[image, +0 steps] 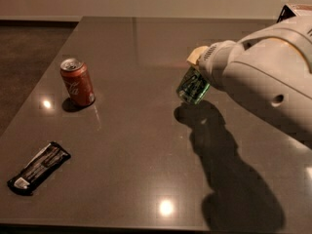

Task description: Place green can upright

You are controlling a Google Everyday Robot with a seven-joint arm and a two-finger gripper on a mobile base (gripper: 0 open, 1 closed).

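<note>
The green can (pixel 192 87) is shiny green with a dark and pale pattern. It hangs tilted just above the dark table (pixel 131 145), right of centre, with its shadow right below it. My gripper (pixel 197 71) comes in from the right on the big white arm (pixel 263 82) and is shut on the can's upper part. One pale finger (pixel 198 55) shows above the can. The arm hides the can's top end.
A red cola can (pixel 77 82) stands upright at the left. A black snack packet (pixel 39 167) lies flat near the front left edge. The table's left edge drops to a dark floor (pixel 29 48).
</note>
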